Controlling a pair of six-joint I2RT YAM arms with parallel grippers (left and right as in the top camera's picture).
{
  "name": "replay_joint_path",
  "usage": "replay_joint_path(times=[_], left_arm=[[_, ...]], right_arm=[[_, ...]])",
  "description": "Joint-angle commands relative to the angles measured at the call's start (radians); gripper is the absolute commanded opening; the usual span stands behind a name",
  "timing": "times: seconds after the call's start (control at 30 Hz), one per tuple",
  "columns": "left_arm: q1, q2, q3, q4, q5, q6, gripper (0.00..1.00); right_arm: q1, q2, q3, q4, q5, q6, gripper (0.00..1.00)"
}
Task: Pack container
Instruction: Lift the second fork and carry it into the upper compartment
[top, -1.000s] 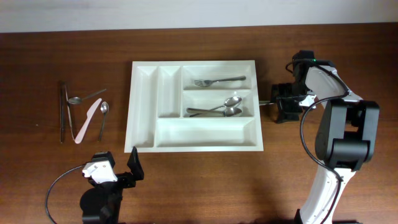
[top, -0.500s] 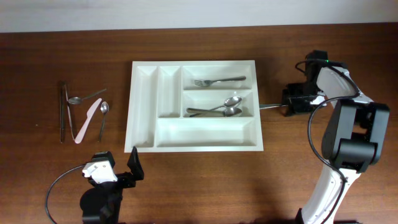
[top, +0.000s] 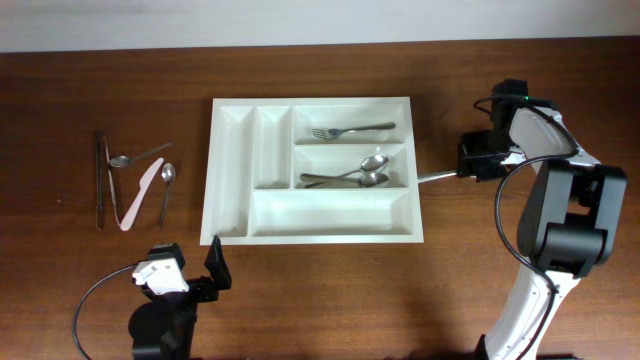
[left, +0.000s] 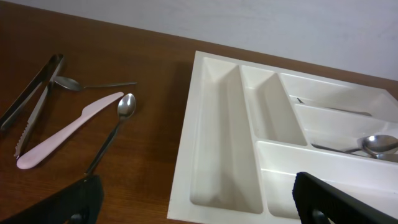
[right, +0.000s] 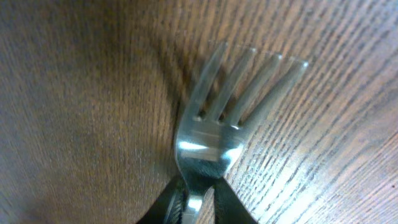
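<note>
Change: the right gripper has gone from wide to narrow and now pinches the fork just below the tines.
Fork: beside the container's right edge, one end reaching towards it. I cannot tell whether it is off the table.
Container: mid-table, towards the far edge. A second fork lies in the far long compartment, with spoons in the next one.
Left gripper: fingers wide, holding nothing, by the container's near-left corner.
Meaning: the grasp looks made; lift and carry to the second fork's compartment seems next.
Left over: tongs and knife near the left edge.
</note>
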Motion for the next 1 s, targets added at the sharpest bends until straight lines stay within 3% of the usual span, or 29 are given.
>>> replay_joint_path(times=[0.0, 0.23, 0.67, 0.97], left_arm=[[0.004, -0.006, -0.004, -0.001, 0.001, 0.016, 0.99], [0.004, -0.006, -0.004, 0.000, 0.001, 0.016, 0.99], [0.004, -0.006, -0.004, -0.001, 0.001, 0.016, 0.99], [0.004, -0.006, -0.004, 0.000, 0.001, 0.016, 0.99]], right_arm=[[-0.008, 0.057, -0.027, 0.016, 0.060, -0.011, 0.08], [-0.014, 0.057, -0.027, 0.034, 0.109, -0.057, 0.04], [-0.093, 0.057, -0.013, 0.083, 0.129, -0.403, 0.04], [-0.099, 0.055, 0.189, 0.043, 0.014, -0.610, 0.04]])
